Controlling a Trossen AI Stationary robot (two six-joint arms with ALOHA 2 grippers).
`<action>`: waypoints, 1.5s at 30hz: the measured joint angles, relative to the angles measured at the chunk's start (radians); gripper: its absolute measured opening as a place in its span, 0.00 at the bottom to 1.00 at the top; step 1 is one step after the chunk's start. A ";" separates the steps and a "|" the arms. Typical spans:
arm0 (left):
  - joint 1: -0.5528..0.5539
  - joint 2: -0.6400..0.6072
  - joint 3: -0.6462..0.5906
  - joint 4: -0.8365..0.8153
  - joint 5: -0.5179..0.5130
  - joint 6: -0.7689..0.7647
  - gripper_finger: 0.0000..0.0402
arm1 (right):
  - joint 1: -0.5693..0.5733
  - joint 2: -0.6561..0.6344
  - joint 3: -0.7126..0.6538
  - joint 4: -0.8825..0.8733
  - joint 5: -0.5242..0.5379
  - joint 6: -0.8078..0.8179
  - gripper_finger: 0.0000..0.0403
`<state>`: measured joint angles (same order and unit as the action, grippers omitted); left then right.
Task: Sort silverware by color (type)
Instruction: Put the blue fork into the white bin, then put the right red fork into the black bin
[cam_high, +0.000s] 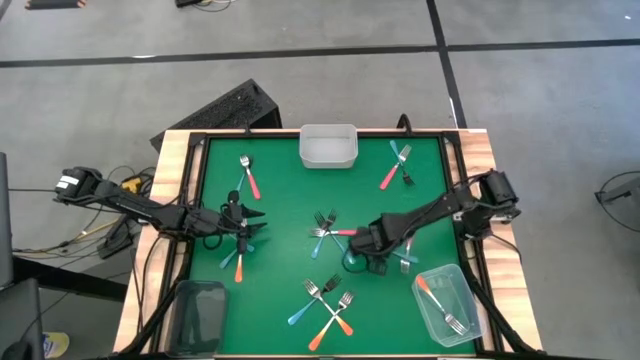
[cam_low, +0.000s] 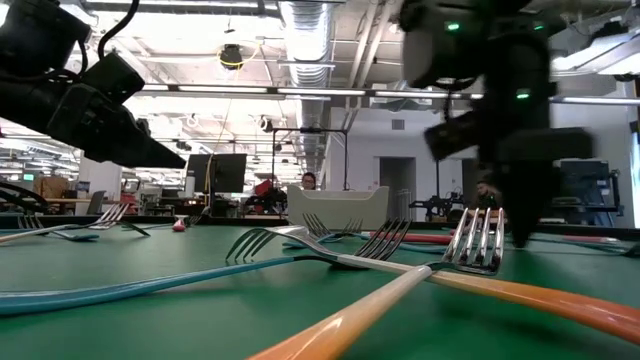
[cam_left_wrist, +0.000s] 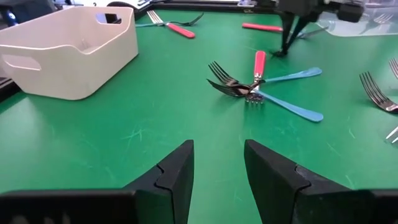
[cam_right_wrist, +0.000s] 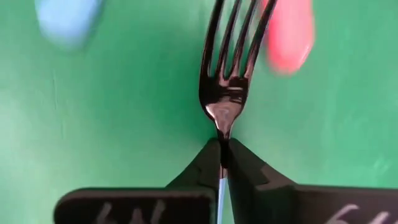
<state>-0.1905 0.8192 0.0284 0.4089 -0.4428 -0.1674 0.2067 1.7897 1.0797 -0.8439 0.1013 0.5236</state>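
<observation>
The fork (cam_right_wrist: 224, 93) in the right gripper (cam_right_wrist: 222, 163) is held just above the green mat (cam_high: 290, 190), its long axis running straight away from the wrist, tines pointing away from the fingers. The two dark fingers are pressed together on its neck just behind the tines, and a sliver of light blue handle shows between them (the rest of the handle is hidden under the gripper). A pink-red handle (cam_right_wrist: 289, 34) lies just beside the tines on one side, a blue one (cam_right_wrist: 65, 18) on the other.

From above, the right gripper (cam_high: 362, 243) sits near the middle of the mat, at a small cluster of forks (cam_high: 325, 228) whose tines point toward the left arm's side. Nearer the front edge, another group of forks (cam_high: 328, 302) with blue and orange handles crosses in an X.

A clear container (cam_high: 450, 305) at the front right corner holds one orange-handled fork (cam_high: 440, 305). A white bin (cam_high: 328, 146) stands at the far edge's middle.

The left gripper (cam_high: 250, 225) hovers over the left half of the mat, its jaws spread and holding nothing.
</observation>
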 joint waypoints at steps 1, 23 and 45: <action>0.000 0.000 0.000 -0.001 -0.001 0.000 0.32 | -0.020 0.000 0.013 0.008 0.019 -0.027 0.07; 0.000 0.000 0.000 -0.014 -0.042 -0.066 0.32 | -0.506 -0.001 0.275 0.484 0.219 -0.954 0.05; 0.000 0.000 0.000 -0.067 -0.172 -0.261 0.32 | -0.744 0.093 0.274 0.742 0.018 -1.039 0.20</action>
<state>-0.1902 0.8193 0.0288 0.3417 -0.6148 -0.4288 -0.5369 1.8829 1.3541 -0.1020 0.1193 -0.5157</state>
